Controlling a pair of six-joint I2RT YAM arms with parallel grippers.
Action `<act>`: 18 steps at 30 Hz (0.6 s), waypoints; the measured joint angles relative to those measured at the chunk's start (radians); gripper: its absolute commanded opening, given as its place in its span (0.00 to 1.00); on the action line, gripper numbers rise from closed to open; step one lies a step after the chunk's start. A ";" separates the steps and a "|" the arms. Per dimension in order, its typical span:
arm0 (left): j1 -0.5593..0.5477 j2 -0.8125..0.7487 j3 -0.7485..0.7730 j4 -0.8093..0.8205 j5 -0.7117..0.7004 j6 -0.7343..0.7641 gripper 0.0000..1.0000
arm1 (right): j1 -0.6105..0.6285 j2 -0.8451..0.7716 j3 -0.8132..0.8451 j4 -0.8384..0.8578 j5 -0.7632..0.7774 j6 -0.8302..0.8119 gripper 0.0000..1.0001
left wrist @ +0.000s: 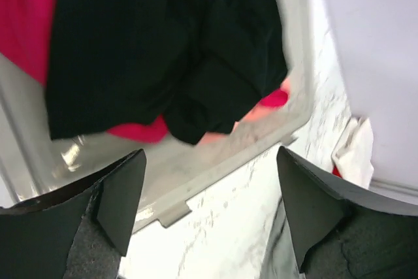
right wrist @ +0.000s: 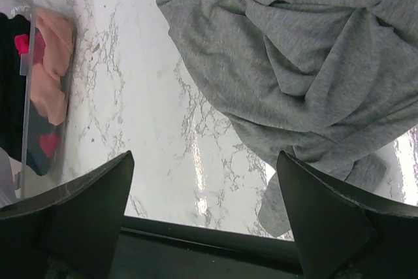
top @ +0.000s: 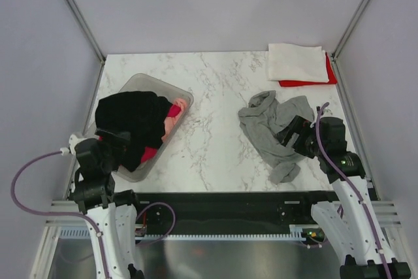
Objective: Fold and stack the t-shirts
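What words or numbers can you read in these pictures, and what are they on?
None can be read. The grey t-shirt, black t-shirt, white t-shirt, red t-shirt, clear tub and marble table show no words, numbers or logos.

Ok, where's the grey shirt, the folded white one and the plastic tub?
crumpled grey cotton t-shirt (top: 269, 125): top view, middle of heap
folded white cotton t-shirt (top: 297, 62): top view, its centre
clear plastic tub (top: 153, 84): top view, far wall

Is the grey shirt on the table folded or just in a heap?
In a heap. The heather grey cotton t-shirt lies crumpled and creased on the white marble table, one end trailing toward the near edge.
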 measured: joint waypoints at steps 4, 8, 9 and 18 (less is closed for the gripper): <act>-0.005 -0.019 -0.140 -0.108 0.097 -0.146 0.92 | 0.000 -0.029 0.000 -0.041 -0.007 0.007 0.98; -0.007 -0.005 0.013 -0.181 0.097 -0.175 0.93 | 0.000 -0.047 0.000 -0.074 -0.007 0.010 0.98; -0.009 0.006 0.068 -0.153 0.099 -0.174 0.83 | 0.000 -0.051 0.000 -0.079 -0.007 0.013 0.98; -0.376 0.421 0.106 0.273 0.203 -0.064 0.88 | 0.000 -0.035 0.000 -0.081 -0.021 0.034 0.98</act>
